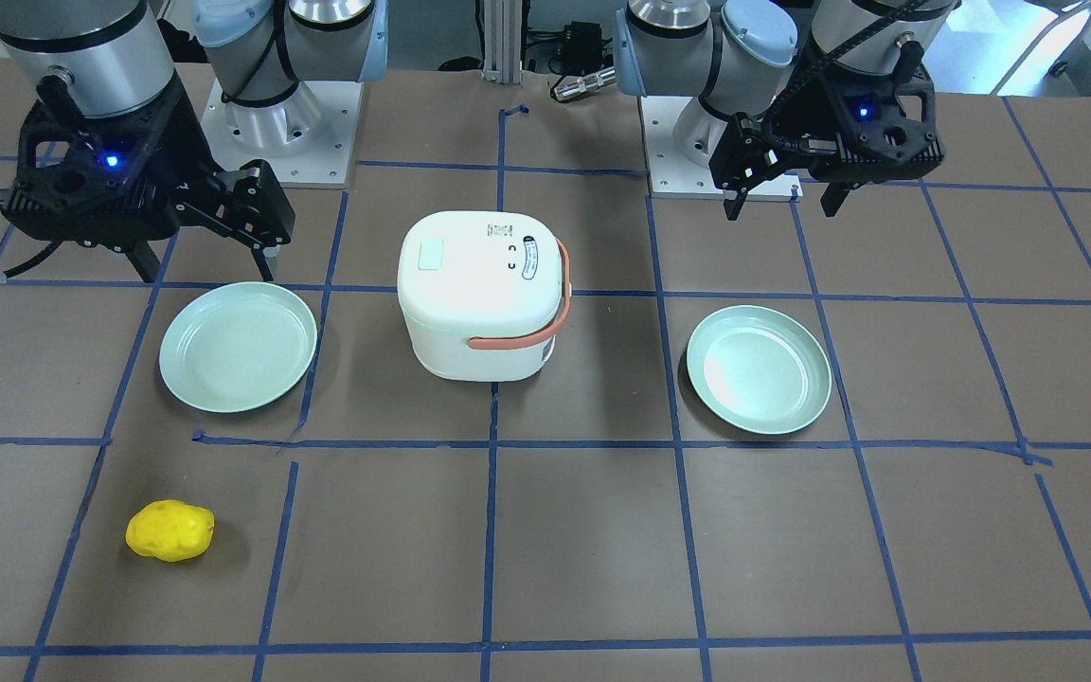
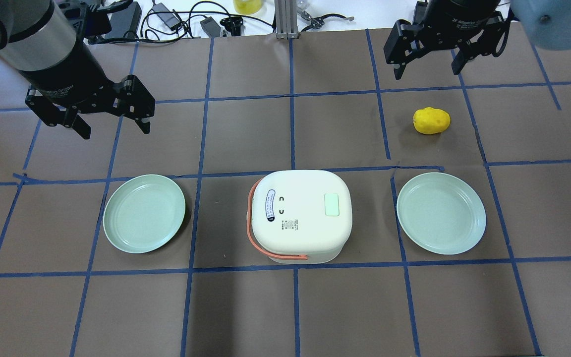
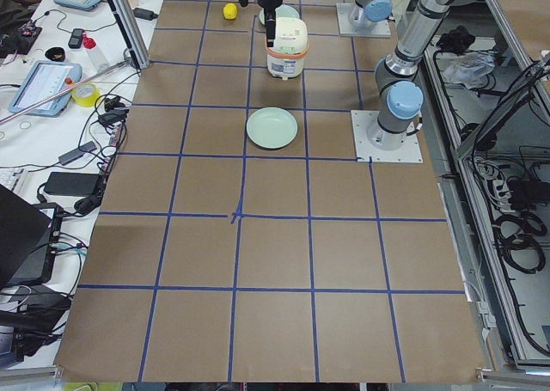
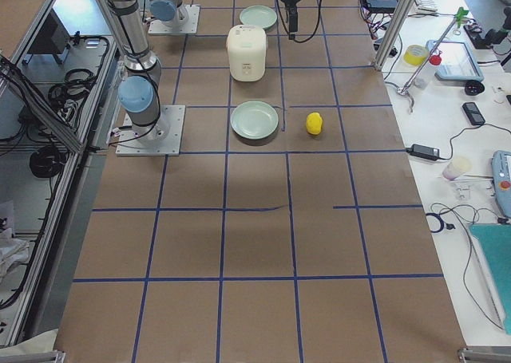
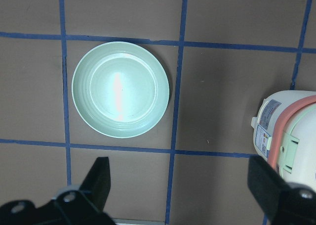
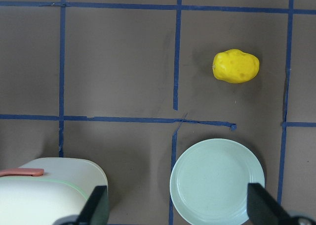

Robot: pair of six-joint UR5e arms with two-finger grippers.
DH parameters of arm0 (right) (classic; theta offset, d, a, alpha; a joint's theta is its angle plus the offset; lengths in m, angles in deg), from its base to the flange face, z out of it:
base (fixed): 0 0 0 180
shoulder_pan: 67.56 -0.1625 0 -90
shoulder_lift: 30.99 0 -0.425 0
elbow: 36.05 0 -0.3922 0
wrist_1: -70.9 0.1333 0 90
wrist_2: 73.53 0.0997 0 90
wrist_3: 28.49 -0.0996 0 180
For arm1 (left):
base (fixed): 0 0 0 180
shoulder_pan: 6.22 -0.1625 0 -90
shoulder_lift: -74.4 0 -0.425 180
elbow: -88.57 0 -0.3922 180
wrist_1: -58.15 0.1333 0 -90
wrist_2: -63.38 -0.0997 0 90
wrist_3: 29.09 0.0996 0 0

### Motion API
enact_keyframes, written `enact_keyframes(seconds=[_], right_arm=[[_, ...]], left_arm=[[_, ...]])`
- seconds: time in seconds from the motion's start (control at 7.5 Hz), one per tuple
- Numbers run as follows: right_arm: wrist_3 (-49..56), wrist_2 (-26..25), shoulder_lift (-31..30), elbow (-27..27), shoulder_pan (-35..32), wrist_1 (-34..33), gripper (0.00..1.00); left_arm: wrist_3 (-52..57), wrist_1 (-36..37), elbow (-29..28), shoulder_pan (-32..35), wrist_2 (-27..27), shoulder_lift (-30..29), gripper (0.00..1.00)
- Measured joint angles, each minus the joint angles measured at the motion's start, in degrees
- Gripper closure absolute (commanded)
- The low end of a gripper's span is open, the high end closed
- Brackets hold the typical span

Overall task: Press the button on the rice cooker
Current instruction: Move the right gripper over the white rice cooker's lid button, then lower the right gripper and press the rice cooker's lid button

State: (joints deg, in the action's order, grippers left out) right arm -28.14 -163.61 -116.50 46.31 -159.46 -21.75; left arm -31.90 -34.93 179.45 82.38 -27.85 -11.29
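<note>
The white rice cooker point(image 2: 300, 223) with an orange handle stands at the table's middle, its pale green button point(image 2: 332, 204) on the lid. It also shows in the front view point(image 1: 484, 303), with the button point(image 1: 431, 254) toward my right side. My left gripper point(image 2: 115, 130) is open and empty, hanging above the table beyond the left plate. My right gripper point(image 2: 426, 72) is open and empty, high above the far right of the table. The left wrist view shows the cooker's edge point(image 5: 289, 131); the right wrist view shows its corner point(image 6: 49, 195). Both grippers are well away from the cooker.
A pale green plate point(image 2: 144, 213) lies left of the cooker and another point(image 2: 440, 213) lies right of it. A yellow potato-like object point(image 2: 431, 120) lies beyond the right plate. Blue tape lines grid the brown table. Cables and tools lie past the far edge.
</note>
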Motion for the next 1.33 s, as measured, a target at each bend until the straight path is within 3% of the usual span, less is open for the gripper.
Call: enact_keyframes(seconds=[0.27, 0.4, 0.53, 0.67, 0.8, 1.07, 1.33], right_arm=[[-0.02, 0.02, -0.01, 0.10, -0.06, 0.00, 0.00], [-0.07, 0.07, -0.01, 0.24, -0.12, 0.09, 0.13], [-0.15, 0.56, -0.02, 0.44, -0.16, 0.23, 0.52], [-0.55, 2.10, -0.04, 0.63, -0.26, 1.34, 0.71], [-1.94, 5.11, -0.05, 0.88, -0.42, 3.74, 0.80], [-4.86, 9.59, 0.03, 3.11, -2.69, 6.51, 0.88], [-8.62, 9.16, 0.24, 7.82, -8.16, 4.75, 0.88]], left_arm=[[-0.03, 0.00, 0.00, 0.00, 0.00, 0.00, 0.00], [-0.02, 0.00, 0.00, 0.00, 0.00, 0.00, 0.00], [-0.01, 0.00, 0.00, 0.00, 0.00, 0.00, 0.00], [0.00, 0.00, 0.00, 0.00, 0.00, 0.00, 0.00], [0.00, 0.00, 0.00, 0.00, 0.00, 0.00, 0.00], [0.00, 0.00, 0.00, 0.00, 0.00, 0.00, 0.00], [-0.01, 0.00, 0.00, 0.00, 0.00, 0.00, 0.00]])
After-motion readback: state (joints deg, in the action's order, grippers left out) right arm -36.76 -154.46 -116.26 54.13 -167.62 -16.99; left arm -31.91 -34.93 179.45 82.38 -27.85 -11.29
